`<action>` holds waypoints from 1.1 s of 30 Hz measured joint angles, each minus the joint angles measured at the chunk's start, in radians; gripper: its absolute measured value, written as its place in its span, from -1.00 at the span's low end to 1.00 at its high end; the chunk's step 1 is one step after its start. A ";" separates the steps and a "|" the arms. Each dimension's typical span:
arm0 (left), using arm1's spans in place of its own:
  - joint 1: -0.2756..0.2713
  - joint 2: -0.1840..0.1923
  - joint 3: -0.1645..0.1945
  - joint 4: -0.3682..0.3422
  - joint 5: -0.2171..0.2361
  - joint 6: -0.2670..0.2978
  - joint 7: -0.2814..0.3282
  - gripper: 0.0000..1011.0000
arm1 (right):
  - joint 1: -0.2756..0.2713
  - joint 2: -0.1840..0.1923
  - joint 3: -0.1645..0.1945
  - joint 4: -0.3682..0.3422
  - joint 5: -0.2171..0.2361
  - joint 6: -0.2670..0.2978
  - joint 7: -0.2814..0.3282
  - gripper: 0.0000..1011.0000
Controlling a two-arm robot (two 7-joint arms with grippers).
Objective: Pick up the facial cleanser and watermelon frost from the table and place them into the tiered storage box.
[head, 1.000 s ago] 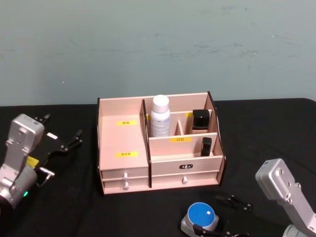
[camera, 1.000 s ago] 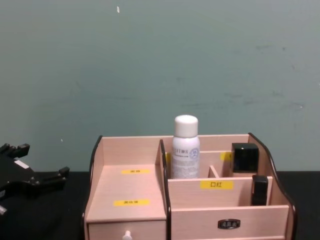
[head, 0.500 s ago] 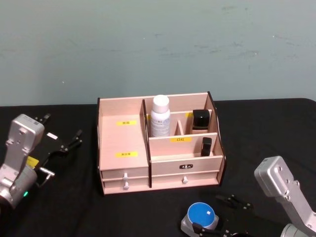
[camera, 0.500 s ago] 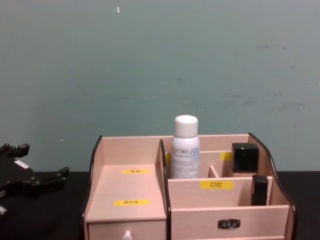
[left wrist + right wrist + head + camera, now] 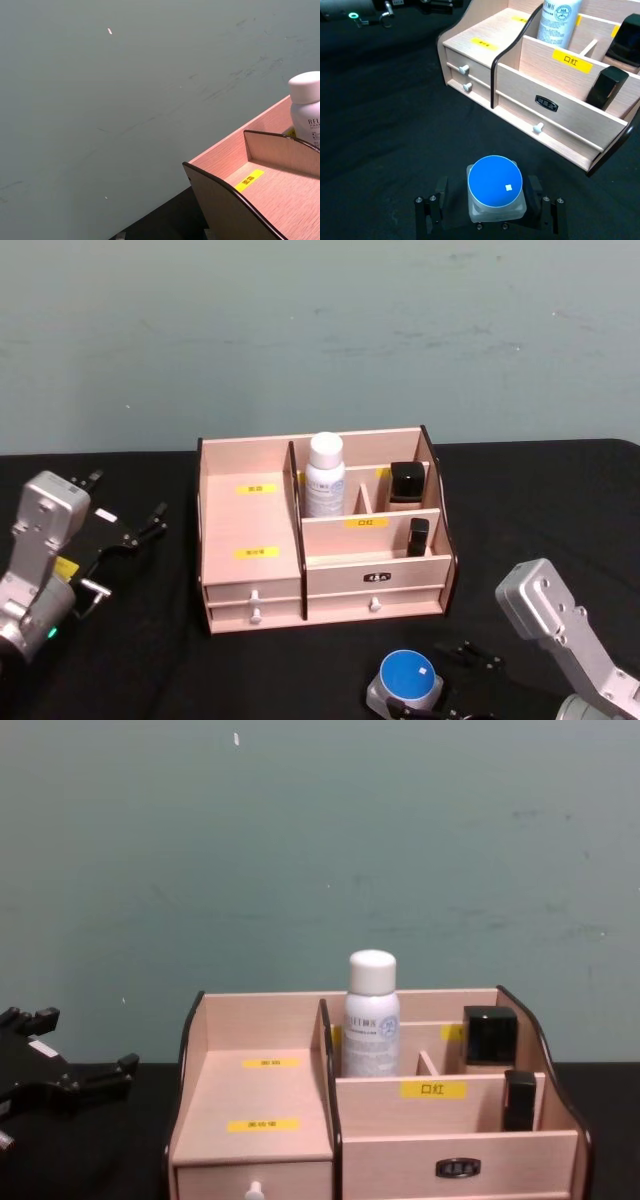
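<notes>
While the blue-lidded jar (image 5: 409, 677) stands on the black table (image 5: 150, 660) just in front of the tiered storage box (image 5: 340, 575), your right gripper (image 5: 488, 186) straddles it with the jaws released, one finger on either side of the jar. On one side there's a visible gap, so nothing is clamped. Look into the box: a white bottle (image 5: 324, 477) with a white cap stands upright in the rear compartment, just right of the tall centre divider. A black square-capped container (image 5: 405, 482) sits in the rear right compartment. One tier lower, a slim black tube (image 5: 418, 536) stands at the right end in front of the yellow-labelled wall. The front drawers are pushed in. Your left gripper (image 5: 128, 502) hangs well to the left of the box, jaws spread and holding nothing.
</notes>
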 joint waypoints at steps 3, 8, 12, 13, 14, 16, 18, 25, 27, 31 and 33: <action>0.000 0.000 0.000 0.000 0.000 0.000 0.000 1.00 | 0.008 -0.006 -0.003 0.007 -0.008 0.011 -0.002 0.98; 0.000 0.000 0.000 0.000 0.000 0.000 0.000 1.00 | 0.019 -0.015 -0.007 0.019 -0.021 0.028 -0.006 0.98; 0.000 0.000 0.000 0.000 0.000 0.000 0.000 1.00 | 0.026 -0.023 -0.011 0.027 -0.030 0.041 -0.006 0.98; 0.000 0.000 0.000 0.000 0.000 0.000 0.000 1.00 | 0.029 -0.028 -0.013 0.031 -0.034 0.046 -0.006 0.98; 0.000 0.000 0.000 0.000 0.000 0.000 0.000 1.00 | 0.030 -0.030 -0.014 0.032 -0.035 0.048 -0.006 0.98; 0.000 0.000 0.000 0.000 0.000 0.000 0.000 1.00 | 0.034 -0.037 -0.016 0.037 -0.041 0.053 -0.006 0.98; 0.000 0.000 0.000 0.000 0.000 0.000 0.000 1.00 | 0.036 -0.042 -0.018 0.041 -0.044 0.056 -0.006 0.98; 0.000 0.000 0.000 0.000 0.000 0.000 0.000 1.00 | 0.043 -0.060 -0.023 0.056 -0.063 0.073 -0.007 0.98; 0.000 0.000 0.000 0.000 0.000 0.000 0.000 1.00 | 0.044 -0.065 -0.025 0.059 -0.068 0.078 -0.007 0.98; 0.000 0.000 0.000 0.000 0.000 0.000 0.000 1.00 | 0.048 -0.073 -0.027 0.065 -0.077 0.087 -0.004 0.98; 0.000 0.000 0.000 0.000 0.000 0.000 0.000 1.00 | 0.049 -0.076 -0.028 0.068 -0.080 0.091 -0.002 0.98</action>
